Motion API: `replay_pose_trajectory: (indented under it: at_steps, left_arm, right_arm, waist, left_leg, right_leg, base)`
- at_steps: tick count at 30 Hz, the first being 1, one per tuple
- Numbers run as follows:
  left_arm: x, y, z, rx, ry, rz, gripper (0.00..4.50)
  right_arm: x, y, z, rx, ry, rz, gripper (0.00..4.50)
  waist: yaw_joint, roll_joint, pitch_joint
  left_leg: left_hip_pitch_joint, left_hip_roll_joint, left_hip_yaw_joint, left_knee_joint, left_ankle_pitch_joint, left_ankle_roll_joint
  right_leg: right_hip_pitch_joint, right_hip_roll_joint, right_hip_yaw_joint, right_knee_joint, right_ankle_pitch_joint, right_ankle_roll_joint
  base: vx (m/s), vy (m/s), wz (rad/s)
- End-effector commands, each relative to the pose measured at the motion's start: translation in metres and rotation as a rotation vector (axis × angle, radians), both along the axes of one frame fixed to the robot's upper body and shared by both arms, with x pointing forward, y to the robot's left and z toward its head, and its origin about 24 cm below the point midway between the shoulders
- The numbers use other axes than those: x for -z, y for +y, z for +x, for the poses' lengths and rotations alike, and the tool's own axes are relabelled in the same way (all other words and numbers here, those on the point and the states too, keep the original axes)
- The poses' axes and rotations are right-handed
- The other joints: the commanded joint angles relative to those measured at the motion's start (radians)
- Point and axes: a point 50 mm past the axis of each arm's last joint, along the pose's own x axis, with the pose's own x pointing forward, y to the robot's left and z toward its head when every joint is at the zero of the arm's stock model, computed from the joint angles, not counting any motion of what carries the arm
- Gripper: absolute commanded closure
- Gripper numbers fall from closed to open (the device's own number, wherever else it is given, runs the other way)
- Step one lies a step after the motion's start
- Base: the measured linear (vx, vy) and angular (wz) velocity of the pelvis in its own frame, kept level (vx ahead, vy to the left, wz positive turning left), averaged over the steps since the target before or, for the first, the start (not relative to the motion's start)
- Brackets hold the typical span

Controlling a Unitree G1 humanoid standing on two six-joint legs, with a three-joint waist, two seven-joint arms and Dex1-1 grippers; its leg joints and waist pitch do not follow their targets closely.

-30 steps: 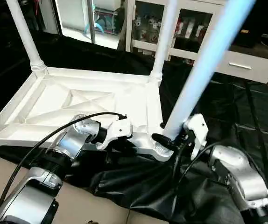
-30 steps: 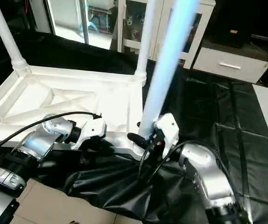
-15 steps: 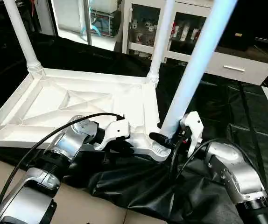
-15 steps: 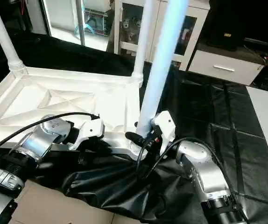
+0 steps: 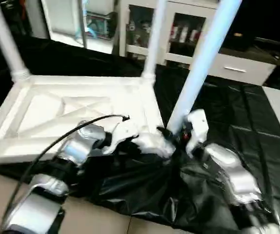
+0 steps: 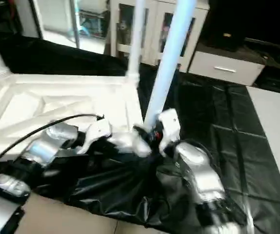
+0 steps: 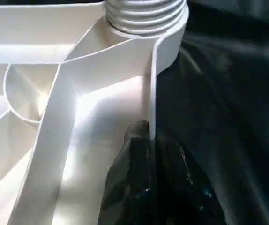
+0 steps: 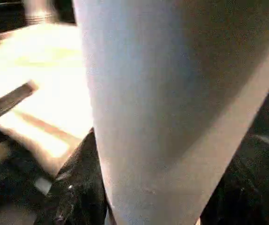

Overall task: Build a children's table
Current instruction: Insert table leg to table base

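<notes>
On the big black-draped work table (image 5: 257, 126) lies the white plastic square tabletop (image 5: 71, 105), upside down, with its crossed ribs facing up. Two long white round legs (image 5: 150, 44) already stand in its far corners. The step now looks like putting one more leg into the round corner socket (image 7: 146, 16) nearest the robot on its right side. The right gripper (image 5: 179, 134) holds a long white tapered leg (image 5: 203, 58) low down, with the foot of it just at that near corner; the pictures are too smeared to tell if the end is in the socket yet. To do this well, the leg should stand straight over the hole before it is pushed or turned, since it leans a bit toward the right now. The tabletop must not slide while this happens. The left gripper (image 6: 98, 134) helps with that. Its black fingers (image 7: 146, 154) are pinched tight on the thin raised rim of the tabletop, close to the ridged socket. The right gripper's fingers (image 8: 73, 187) are spread about halfway and wrapped around the leg, one on each side. The push should be gentle, so the rim does not slip from the left grip.
</notes>
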Motion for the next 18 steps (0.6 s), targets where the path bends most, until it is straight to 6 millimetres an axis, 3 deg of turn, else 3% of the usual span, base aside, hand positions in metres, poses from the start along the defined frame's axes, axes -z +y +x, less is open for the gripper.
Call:
replay_pose_trajectory:
  at_steps: [1,2,3,4,5,7,8,9,10,14,18]
  left_arm:
    - [-0.002,-0.007,0.009,-0.186,-0.004,-0.115,4.50]
    - [-0.003,-0.013,0.014,-0.264,-0.009,-0.127,4.50]
    - [-0.003,-0.013,0.014,-0.264,-0.009,-0.127,4.50]
    - [-0.007,-0.023,0.024,-0.406,-0.031,-0.142,4.50]
    - [-0.007,-0.023,0.024,-0.406,-0.031,-0.142,4.50]
    - [-0.017,-0.043,0.037,-0.585,-0.094,-0.213,4.50]
    - [-0.018,-0.044,0.038,-0.595,-0.099,-0.217,4.50]
    - [-0.021,-0.050,0.040,-0.629,-0.124,-0.229,4.50]
    - [-0.022,-0.054,0.041,-0.645,-0.135,-0.235,4.50]
    - [-0.026,-0.059,0.043,-0.656,-0.166,-0.228,4.50]
    - [-0.023,-0.056,0.044,-0.658,-0.169,-0.203,4.50]
  right_arm:
    - [0.060,-0.028,-0.013,0.247,0.310,-0.124,2.64]
    - [0.061,-0.024,-0.008,0.298,0.324,-0.124,2.64]
    - [0.061,-0.024,-0.008,0.298,0.324,-0.124,2.64]
    - [0.060,-0.016,0.001,0.380,0.331,-0.121,2.64]
    - [0.060,-0.016,0.001,0.380,0.331,-0.121,2.64]
    - [0.056,-0.002,0.014,0.487,0.328,-0.108,2.64]
    - [0.055,-0.001,0.014,0.492,0.327,-0.109,2.64]
    - [0.052,0.004,0.019,0.520,0.315,-0.117,2.64]
    - [0.050,0.007,0.021,0.534,0.307,-0.116,2.64]
    - [0.043,0.014,0.030,0.571,0.294,-0.082,2.64]
    - [0.041,0.017,0.034,0.568,0.284,-0.071,2.64]
  waist:
    - [-0.007,0.003,-0.024]
    - [-0.010,-0.002,-0.024]
    - [-0.013,0.006,-0.026]
    - [-0.016,-0.001,-0.029]
    - [-0.016,0.002,-0.028]
    - [-0.012,-0.005,-0.030]
    - [-0.011,-0.008,-0.030]
    - [-0.001,-0.012,-0.035]
    - [-0.002,-0.010,-0.036]
    - [0.004,-0.017,-0.044]
    - [0.006,-0.015,-0.052]
  left_leg:
    - [0.006,0.035,-0.041,-0.088,-0.495,-0.045]
    - [0.008,0.035,-0.040,-0.086,-0.501,-0.042]
    - [0.009,0.034,-0.046,-0.087,-0.505,-0.041]
    - [-0.002,0.035,-0.047,-0.092,-0.481,-0.035]
    - [0.001,0.033,-0.046,-0.090,-0.482,-0.037]
    - [0.022,0.024,-0.037,-0.077,-0.507,-0.022]
    - [0.023,0.024,-0.035,-0.077,-0.503,-0.017]
    - [0.009,0.026,-0.033,-0.080,-0.424,0.008]
    - [0.006,0.025,-0.031,-0.080,-0.401,0.013]
    - [-0.004,0.021,-0.021,-0.070,-0.295,0.058]
    - [-0.010,0.020,-0.017,-0.063,-0.217,0.091]
  right_leg:
    - [0.008,-0.061,0.034,-0.104,-0.578,-0.093]
    - [0.006,-0.060,0.034,-0.108,-0.583,-0.091]
    - [0.010,-0.061,0.033,-0.107,-0.559,-0.096]
    - [0.022,-0.059,0.032,-0.103,-0.504,-0.098]
    - [0.015,-0.056,0.033,-0.102,-0.489,-0.102]
    - [-0.002,-0.056,0.035,-0.112,-0.494,-0.115]
    - [-0.002,-0.055,0.036,-0.114,-0.496,-0.113]
    - [0.012,-0.058,0.043,-0.105,-0.405,-0.118]
    - [0.013,-0.056,0.044,-0.101,-0.372,-0.125]
    - [0.021,-0.051,0.052,-0.084,-0.241,-0.154]
    - [0.028,-0.048,0.052,-0.071,-0.150,-0.179]
  base:
    - [0.000,0.000,0.00]
    - [0.000,0.000,0.00]
    - [0.000,0.000,0.00]
    - [0.000,0.000,0.00]
    - [0.000,0.000,0.00]
    - [0.000,0.000,0.00]
    - [0.000,0.000,0.00]
    - [0.000,0.000,0.00]
    - [0.000,0.000,0.00]
    - [0.000,0.000,0.00]
    - [0.000,0.000,0.00]
